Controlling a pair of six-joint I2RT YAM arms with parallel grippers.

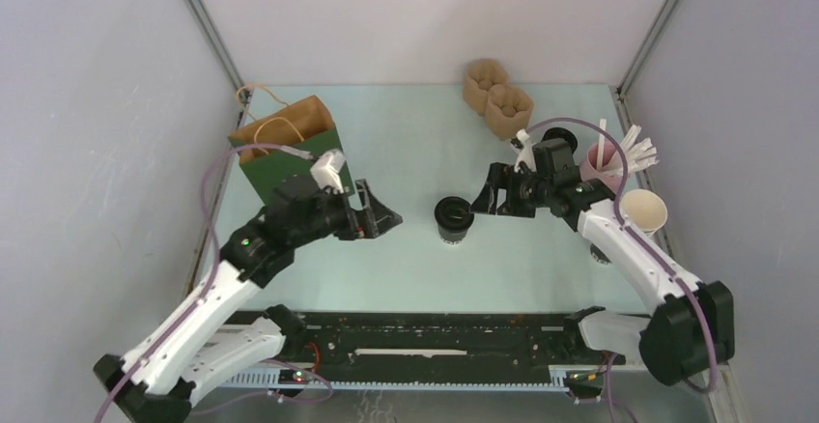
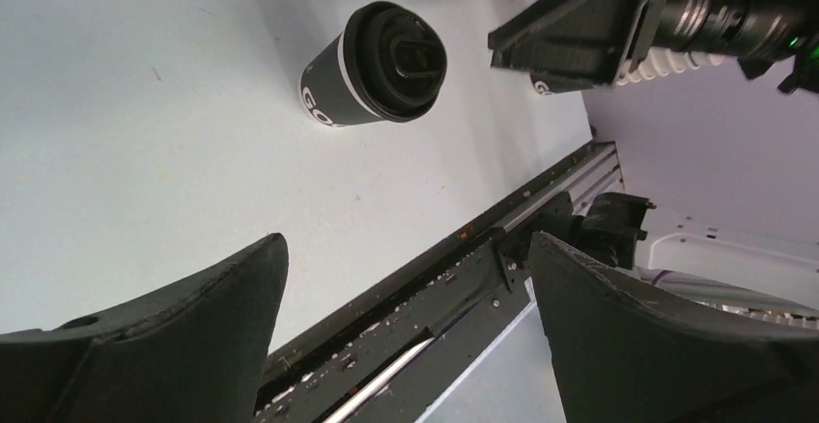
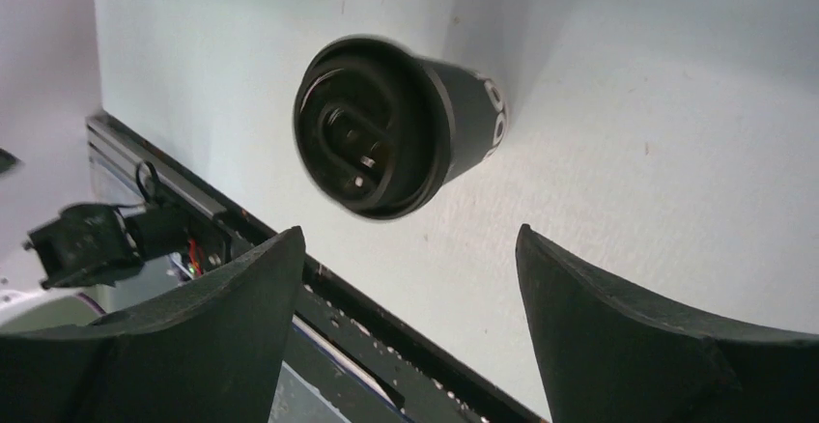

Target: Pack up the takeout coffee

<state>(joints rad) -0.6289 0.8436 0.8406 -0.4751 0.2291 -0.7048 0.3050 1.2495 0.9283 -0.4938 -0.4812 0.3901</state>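
Overhead view of a pale green desk (image 1: 425, 268) enclosed by white walls, with two robot arms reaching in from the near edge. At the far left, a brown paper bag (image 1: 290, 138) with a green side and twine handles stands upright near the back corner. Just in front of it, the left tool (image 1: 380, 209) hovers with its black jaws spread wide and nothing between them; its wrist view looks across bare desk toward the cup. At the centre, the takeout coffee (image 1: 454, 218), a small dark cup with white lettering and a round black lid, stands upright on the desk between the two tools, gripped by neither. Just to its right, the right tool (image 1: 486, 191) points at the cup, jaws also spread and empty; in its wrist view the cup sits ahead of the jaws. Further right are brown cardboard cup holders (image 1: 497, 98) at the back edge, a pink cup of white straws (image 1: 604, 162), and a lidless paper cup (image 1: 644, 211).
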